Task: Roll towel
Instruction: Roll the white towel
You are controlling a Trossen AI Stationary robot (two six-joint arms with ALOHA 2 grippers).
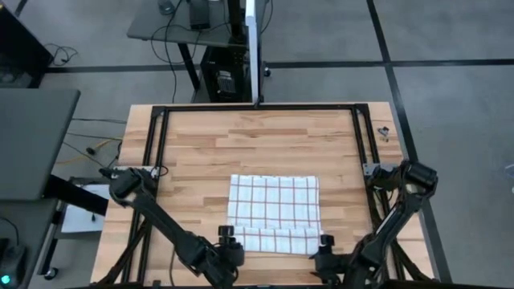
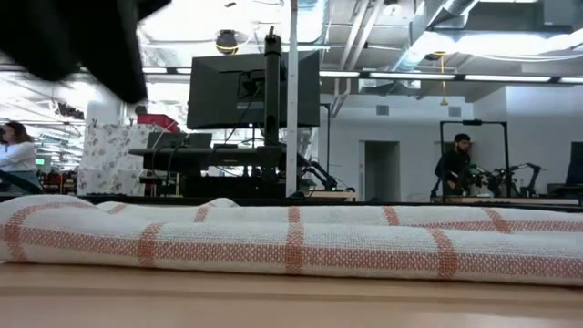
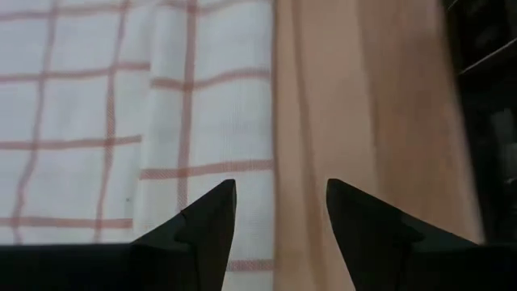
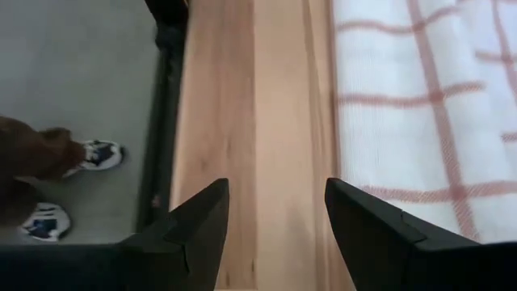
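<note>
From my remote station I saw the wooden worktop (image 1: pixel 257 136) filling the high view, with a black frame along its edges. The towel (image 1: pixel 273 213) lay flat on its near half, roughly centred, white with thin red-brown grid lines; its near edge was folded over into a low band (image 2: pixel 291 239) that ran across the whole low view. I could read no brand, label or writing on the cloth or anywhere else; the monitor (image 2: pixel 253 89) behind the worktop showed only its dark back.

The left claw (image 1: pixel 229 241) sat at the towel's near left corner. In its wrist view the two dark fingers (image 3: pixel 206 226) stood apart, empty, one over the towel's edge and the other over bare wood. The right claw (image 1: pixel 324 250) sat just beside the near right corner, its fingers (image 4: pixel 202 222) likewise spread and holding nothing, over bare wood with the towel's edge just beside one of them.

Beyond the worktop edge, the right wrist view caught what seemed to be a person's shoes (image 4: pixel 73 182) on the grey floor.
</note>
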